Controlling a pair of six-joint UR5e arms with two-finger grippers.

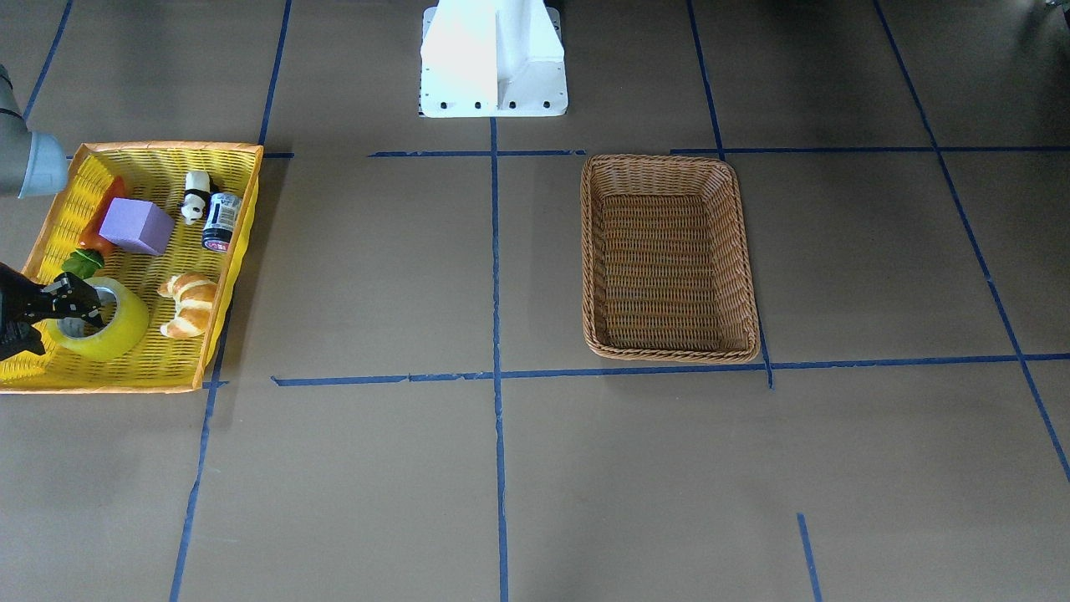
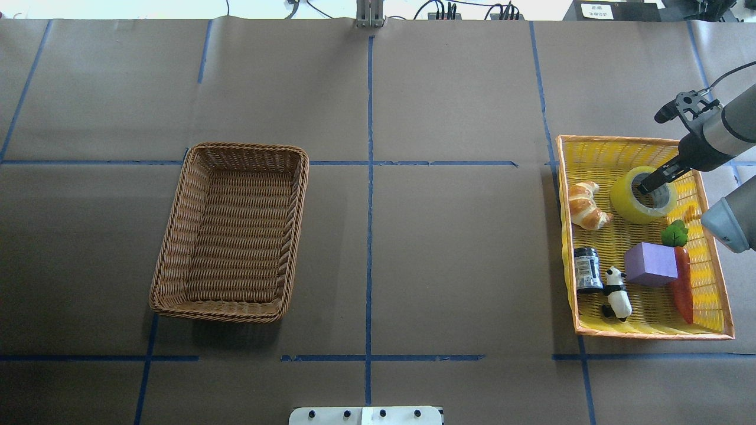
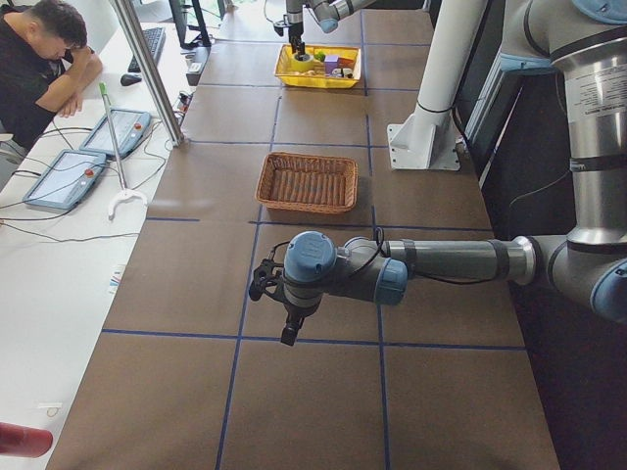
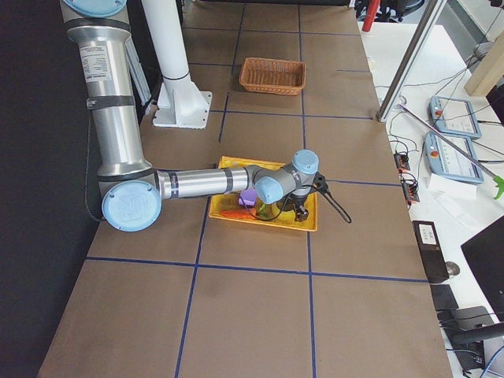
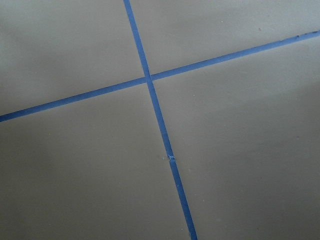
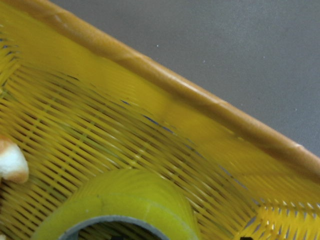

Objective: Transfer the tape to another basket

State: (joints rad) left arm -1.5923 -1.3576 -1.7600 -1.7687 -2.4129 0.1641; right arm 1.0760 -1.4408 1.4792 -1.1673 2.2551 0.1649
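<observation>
The tape (image 1: 117, 330) is a yellow-green roll lying flat in the yellow tray (image 1: 167, 149), also seen in the overhead view (image 2: 626, 198) and the right wrist view (image 6: 125, 200). My right gripper (image 1: 79, 305) is down at the roll, with one finger inside its core (image 2: 647, 186). It is closing but not yet shut on the roll's wall. The brown wicker basket (image 2: 230, 147) stands empty far across the table (image 1: 669, 167). My left gripper (image 3: 269, 284) hangs over bare table and shows only in the left side view, so I cannot tell its state.
The tray also holds a croissant (image 2: 585, 205), a purple cube (image 2: 649, 264), a toy carrot (image 2: 682, 283), a dark jar (image 2: 587, 270) and a panda figure (image 2: 617, 292). The robot's white base (image 1: 493, 58) stands at the table's edge. An operator (image 3: 44, 59) sits beside the table.
</observation>
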